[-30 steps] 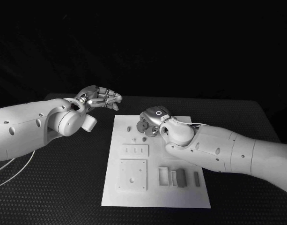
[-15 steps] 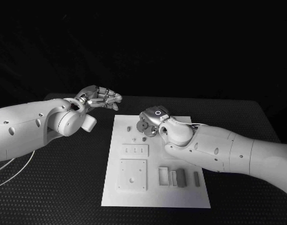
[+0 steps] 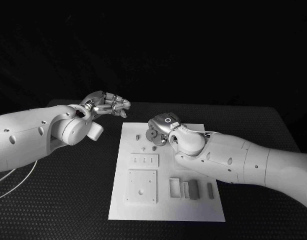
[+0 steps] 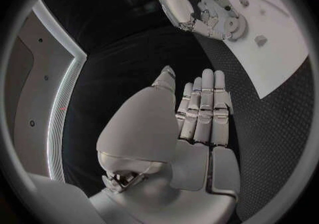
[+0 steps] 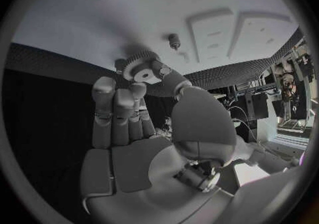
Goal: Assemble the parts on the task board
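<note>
The white task board [image 3: 166, 205] lies lengthwise in the middle of the table. My right hand [image 3: 161, 131] hovers over the board's far end and pinches a small toothed gear [image 5: 138, 71] between thumb and fingertip, just above the board [image 5: 133, 11]. The gear [image 4: 231, 23] also shows under the right hand [image 4: 199, 8] in the left wrist view. A short peg [image 5: 174, 39] stands on the board close to the gear. My left hand [image 3: 107, 105] hangs off the board's far left corner, fingers [image 4: 202, 107] stretched side by side, holding nothing.
Near the board's front lie several grey bar-shaped parts [image 3: 192, 190] beside a square plate [image 3: 142, 186] and a smaller slotted plate [image 3: 144, 160]. Two small pegs [image 3: 149, 148] stand mid-board. White cables [image 3: 9, 182] run over the table at the left.
My right hand with the gear has stayed in place over the board's far end. The left hand has stayed put.
</note>
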You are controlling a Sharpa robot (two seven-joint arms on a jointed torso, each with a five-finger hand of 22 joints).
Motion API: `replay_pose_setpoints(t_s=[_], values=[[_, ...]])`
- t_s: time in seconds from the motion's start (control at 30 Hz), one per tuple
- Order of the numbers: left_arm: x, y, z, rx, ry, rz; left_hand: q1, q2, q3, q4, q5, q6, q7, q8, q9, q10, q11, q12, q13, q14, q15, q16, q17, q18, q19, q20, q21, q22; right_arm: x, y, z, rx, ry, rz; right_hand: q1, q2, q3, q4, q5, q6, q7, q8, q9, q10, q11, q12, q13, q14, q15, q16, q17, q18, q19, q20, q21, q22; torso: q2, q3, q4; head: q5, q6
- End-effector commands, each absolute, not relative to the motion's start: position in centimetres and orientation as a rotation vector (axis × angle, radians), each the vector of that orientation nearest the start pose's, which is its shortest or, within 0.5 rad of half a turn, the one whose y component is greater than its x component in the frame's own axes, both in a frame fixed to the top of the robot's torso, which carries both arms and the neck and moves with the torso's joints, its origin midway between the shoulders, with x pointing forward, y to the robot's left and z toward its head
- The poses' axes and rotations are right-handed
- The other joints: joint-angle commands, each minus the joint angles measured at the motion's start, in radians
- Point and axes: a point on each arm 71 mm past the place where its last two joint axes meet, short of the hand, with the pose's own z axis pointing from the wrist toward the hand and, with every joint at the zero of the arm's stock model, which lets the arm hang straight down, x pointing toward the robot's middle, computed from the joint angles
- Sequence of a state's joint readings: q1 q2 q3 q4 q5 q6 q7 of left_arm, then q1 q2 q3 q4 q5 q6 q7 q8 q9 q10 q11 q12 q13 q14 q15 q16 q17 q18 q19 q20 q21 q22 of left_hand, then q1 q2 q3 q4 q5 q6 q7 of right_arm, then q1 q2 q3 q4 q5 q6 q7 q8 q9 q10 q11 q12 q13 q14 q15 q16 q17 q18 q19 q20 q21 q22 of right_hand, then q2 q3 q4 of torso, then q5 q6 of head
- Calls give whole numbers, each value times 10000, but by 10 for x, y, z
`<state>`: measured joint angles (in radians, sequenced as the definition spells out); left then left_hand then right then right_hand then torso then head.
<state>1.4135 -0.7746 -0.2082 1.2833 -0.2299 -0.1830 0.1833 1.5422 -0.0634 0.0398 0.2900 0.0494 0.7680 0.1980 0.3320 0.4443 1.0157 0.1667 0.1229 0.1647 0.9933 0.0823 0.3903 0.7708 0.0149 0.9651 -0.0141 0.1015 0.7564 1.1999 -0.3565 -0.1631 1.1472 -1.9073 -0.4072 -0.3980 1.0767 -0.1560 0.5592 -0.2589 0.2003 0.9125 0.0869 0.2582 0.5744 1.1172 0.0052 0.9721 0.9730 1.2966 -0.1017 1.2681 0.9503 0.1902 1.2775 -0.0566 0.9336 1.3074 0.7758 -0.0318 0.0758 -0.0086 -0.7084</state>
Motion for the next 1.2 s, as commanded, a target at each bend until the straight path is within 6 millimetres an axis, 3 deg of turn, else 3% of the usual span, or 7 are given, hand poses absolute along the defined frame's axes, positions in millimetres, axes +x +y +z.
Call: replay_pose_setpoints(t_s=[0.03, 1.2], values=[[545, 241, -149, -8163, 16676, -12601, -95, -4, 51, 10, 15, -85, 15, -64, 6, -7, 61, -70, 16, 65, 26, -68, 11, 23, 24, -11, -66, 15, 518, -57, -224, -4677, 14409, 3107, -7, -93, 8, 79, 34, 249, 303, -54, -7, 15, -16, 23, -12, 29, -35, -61, 8, 716, 56, 8, 36, 170, -2, -2, 4, -5, 4], [545, 242, -149, -8171, 16676, -12592, -96, -3, 45, 10, 15, -90, 13, -68, 8, -9, 63, -82, 18, 57, 31, -94, 25, 20, 18, -6, -87, 17, 517, -61, -224, -4570, 14738, 3248, 28, -155, 31, 107, 26, 229, 313, -75, 0, 9, -6, 37, -19, 38, -25, -69, 8, 716, 72, -6, 32, 172, -2, 3, -7, 30, 1]])
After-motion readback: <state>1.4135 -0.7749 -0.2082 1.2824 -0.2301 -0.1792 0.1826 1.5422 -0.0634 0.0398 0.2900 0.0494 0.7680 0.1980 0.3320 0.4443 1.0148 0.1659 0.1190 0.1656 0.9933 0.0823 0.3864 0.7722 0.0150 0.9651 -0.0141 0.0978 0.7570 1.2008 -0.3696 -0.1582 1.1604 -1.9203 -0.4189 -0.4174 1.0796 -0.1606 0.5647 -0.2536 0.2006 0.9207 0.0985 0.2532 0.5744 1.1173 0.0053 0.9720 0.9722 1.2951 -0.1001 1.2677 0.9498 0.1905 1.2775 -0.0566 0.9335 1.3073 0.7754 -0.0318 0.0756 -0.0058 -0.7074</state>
